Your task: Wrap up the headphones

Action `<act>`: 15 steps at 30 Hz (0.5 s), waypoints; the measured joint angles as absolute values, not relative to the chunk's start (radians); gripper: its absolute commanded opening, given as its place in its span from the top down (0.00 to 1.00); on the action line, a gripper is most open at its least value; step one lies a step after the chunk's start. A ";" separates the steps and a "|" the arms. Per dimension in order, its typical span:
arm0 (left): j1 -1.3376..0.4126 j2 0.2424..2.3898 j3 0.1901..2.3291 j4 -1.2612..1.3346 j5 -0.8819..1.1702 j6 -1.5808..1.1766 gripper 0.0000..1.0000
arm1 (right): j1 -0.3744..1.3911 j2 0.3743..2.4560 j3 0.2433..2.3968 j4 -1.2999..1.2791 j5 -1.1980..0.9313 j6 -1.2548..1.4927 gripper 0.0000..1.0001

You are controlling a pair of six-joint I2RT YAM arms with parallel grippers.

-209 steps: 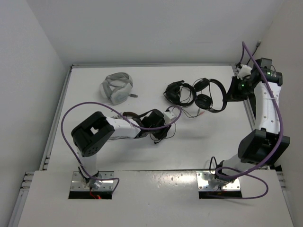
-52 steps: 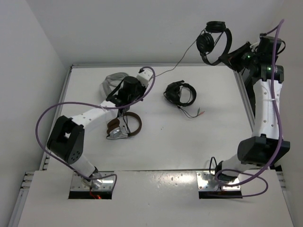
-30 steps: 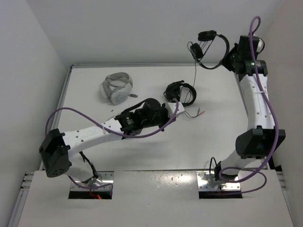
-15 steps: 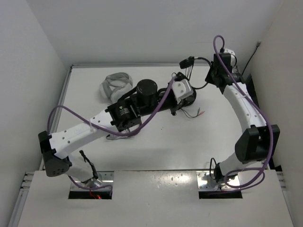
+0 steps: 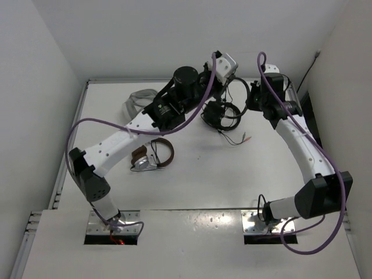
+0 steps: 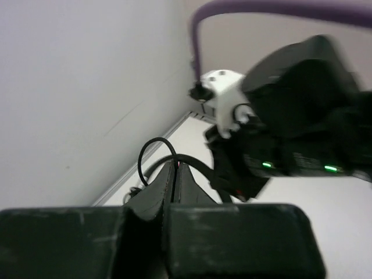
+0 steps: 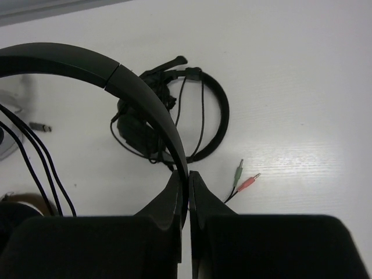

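Note:
The headphones point(image 7: 142, 104) are slim and black, and they hang above the back of the table between my two grippers. My right gripper point(image 7: 187, 174) is shut on their thin headband, and black cable strands point(image 7: 32, 160) run down at the left of that view. My left gripper point(image 6: 176, 167) is shut on the thin black cable point(image 6: 152, 152), which loops past its tips. From above, the left gripper point(image 5: 228, 74) and right gripper point(image 5: 254, 96) are close together, with the headband loop point(image 5: 244, 85) between them.
Bulkier black headphones point(image 5: 220, 114) lie on the table under the grippers, their red and green plugs point(image 7: 247, 178) to the right. Brown-and-silver headphones point(image 5: 152, 156) lie mid-left. A grey headset point(image 5: 135, 102) sits at the back left, partly behind the left arm.
The right gripper came down and leftward from high at the back, carrying the headphones. The left arm swung from mid-table up to the back, close to the right gripper.

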State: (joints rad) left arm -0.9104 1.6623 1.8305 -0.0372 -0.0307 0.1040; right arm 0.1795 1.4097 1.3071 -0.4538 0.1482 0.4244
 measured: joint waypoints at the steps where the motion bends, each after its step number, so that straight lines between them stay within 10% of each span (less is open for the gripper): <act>1: -0.894 1.682 1.842 -0.038 -0.034 0.101 1.00 | 0.186 1.400 1.298 -0.455 0.136 0.415 1.00; 15: -0.614 1.891 2.012 -0.068 -0.033 -0.037 1.00 | 0.210 1.285 1.234 -0.497 -0.031 0.348 1.00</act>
State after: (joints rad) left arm -0.6136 1.8912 2.0125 -0.0685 -0.0330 -0.0372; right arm 0.2104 1.2850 1.2335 -0.4969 -0.0315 0.3481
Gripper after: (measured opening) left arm 0.013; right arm 0.011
